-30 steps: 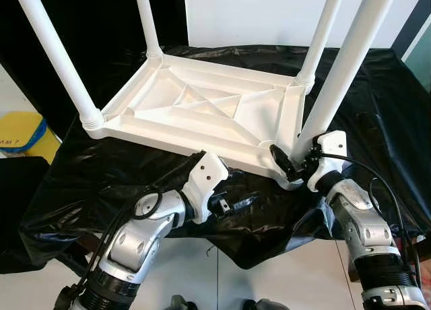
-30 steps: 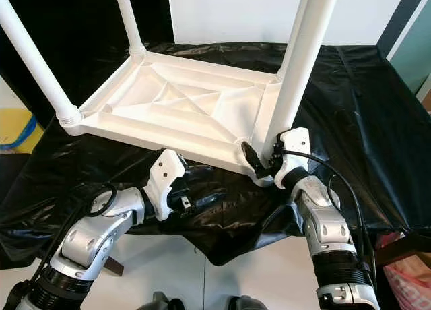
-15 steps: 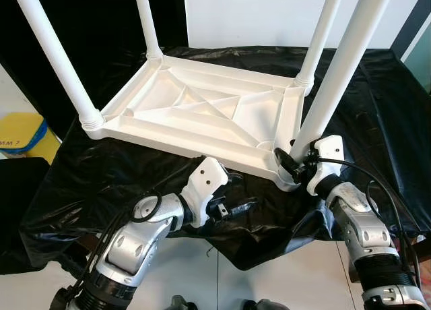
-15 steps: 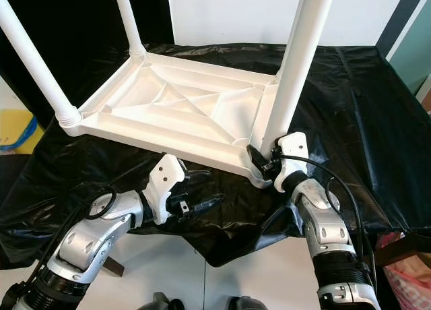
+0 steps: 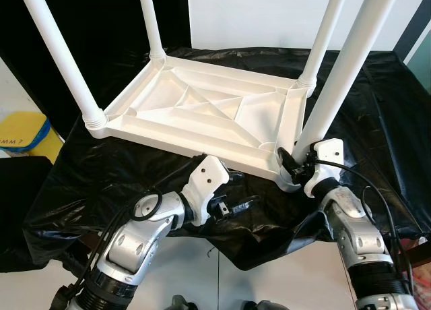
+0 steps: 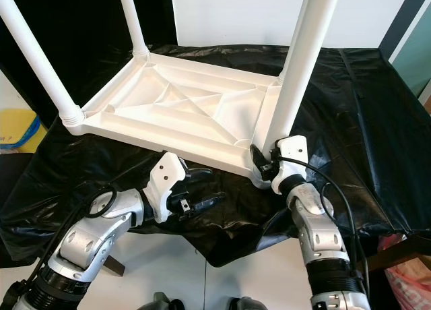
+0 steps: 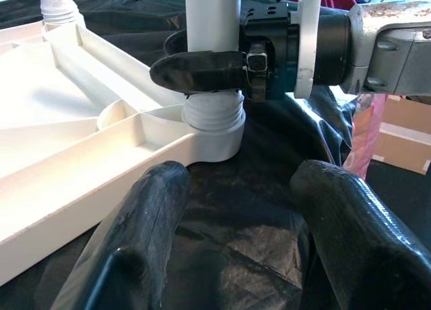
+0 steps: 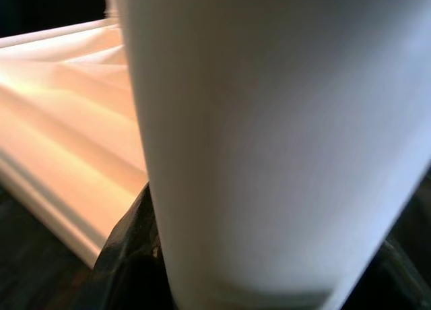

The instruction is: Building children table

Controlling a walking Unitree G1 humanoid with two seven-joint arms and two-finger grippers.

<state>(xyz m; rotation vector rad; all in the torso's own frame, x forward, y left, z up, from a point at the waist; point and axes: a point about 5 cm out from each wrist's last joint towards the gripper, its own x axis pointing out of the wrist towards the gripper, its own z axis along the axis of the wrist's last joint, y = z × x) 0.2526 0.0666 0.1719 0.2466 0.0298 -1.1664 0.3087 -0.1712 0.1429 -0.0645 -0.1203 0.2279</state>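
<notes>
A white plastic tabletop [image 5: 202, 114] lies upside down on a black sheet [image 5: 377, 108], with its legs standing up from the corners. My right gripper [image 5: 293, 163] is shut on the near right leg [image 5: 343, 74], just above its threaded base. In the left wrist view one of its fingers [image 7: 202, 71] crosses that leg [image 7: 212, 13] above the corner socket [image 7: 215, 131]. The same leg [image 8: 269, 135] looms close in the right wrist view. My left gripper [image 5: 239, 192] hovers open over the sheet, just in front of the tabletop's near edge and pointing towards that corner.
The sheet hangs over the near edge of the support [image 5: 256, 249], with bare floor below. A yellow and blue object [image 5: 23, 131] sits on the floor at the left. A pink bag [image 6: 411, 269] lies at the lower right, and a cardboard box [image 7: 404, 141] stands beyond the right arm.
My right forearm has drawn in a little closer to the leg's base while still gripping it. The left gripper has stayed almost where it was. The view has shifted slightly.
</notes>
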